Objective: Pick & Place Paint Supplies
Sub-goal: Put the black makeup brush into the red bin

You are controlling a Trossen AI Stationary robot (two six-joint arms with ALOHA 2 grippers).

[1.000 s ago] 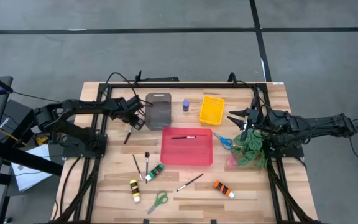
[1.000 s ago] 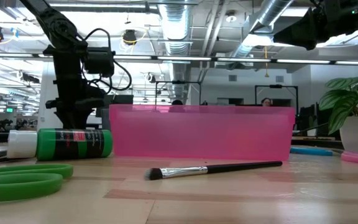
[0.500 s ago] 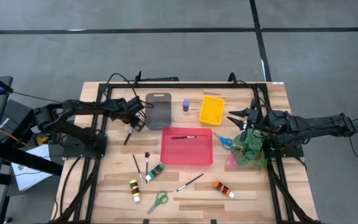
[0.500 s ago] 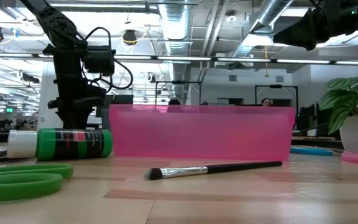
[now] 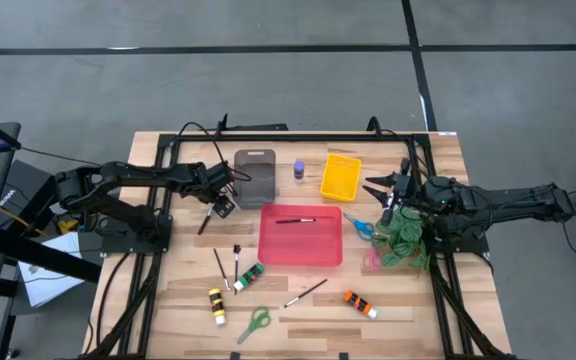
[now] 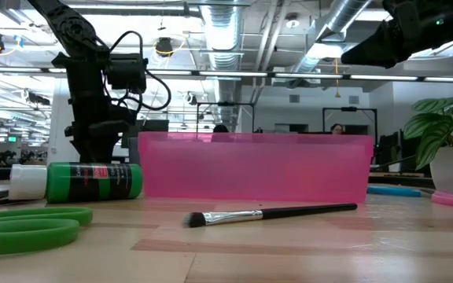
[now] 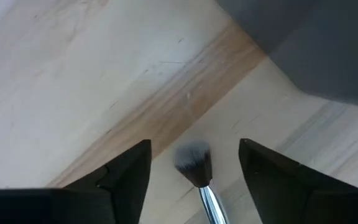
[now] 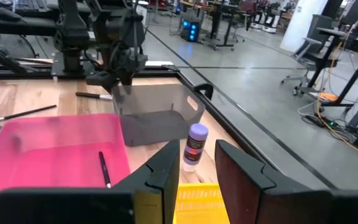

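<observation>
Left gripper (image 5: 224, 203): fingers were half closed a second ago, now spread wide. A paintbrush (image 7: 193, 163) lies on the table (image 5: 408, 300) between them, bristles forward, ungripped. Judgement: lined up for a grasp, pick not yet made.

Count, left to right:
- brushes: five (one between left fingers, three loose, one in red tray (image 5: 300, 250))
- tubes: four
- scissors: two sure

Right gripper (image 5: 380, 192) waits above the plant (image 5: 404, 240), fingers slightly apart, nothing between.
</observation>
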